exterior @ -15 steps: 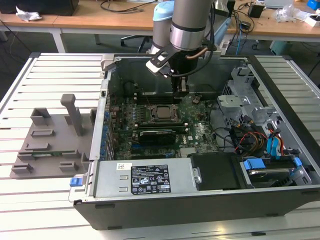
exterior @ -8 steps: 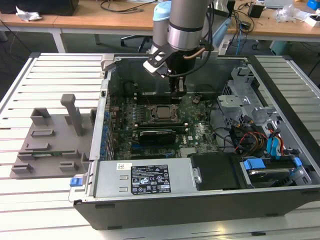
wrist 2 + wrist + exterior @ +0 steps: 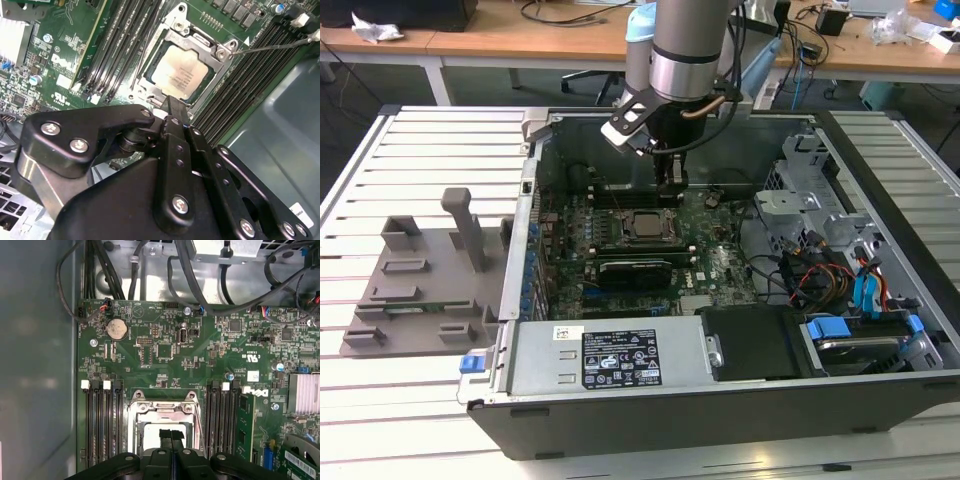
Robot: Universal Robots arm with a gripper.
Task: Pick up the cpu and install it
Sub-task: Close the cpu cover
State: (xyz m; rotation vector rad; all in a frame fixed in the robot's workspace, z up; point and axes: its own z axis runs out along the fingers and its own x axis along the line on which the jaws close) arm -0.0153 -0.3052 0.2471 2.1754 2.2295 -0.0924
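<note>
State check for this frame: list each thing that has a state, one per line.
cpu: seated flat in the socket, not held.
socket frame: open around the cpu.
gripper: shut, empty, above the socket.
computer case: side panel off, lying flat.

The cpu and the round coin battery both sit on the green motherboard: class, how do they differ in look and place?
The cpu is square and sits inside a metal socket frame; the coin battery is round, with no such frame. The cpu lies between the black memory slots; the battery lies beyond their ends. Both are flat and silvery.
</note>
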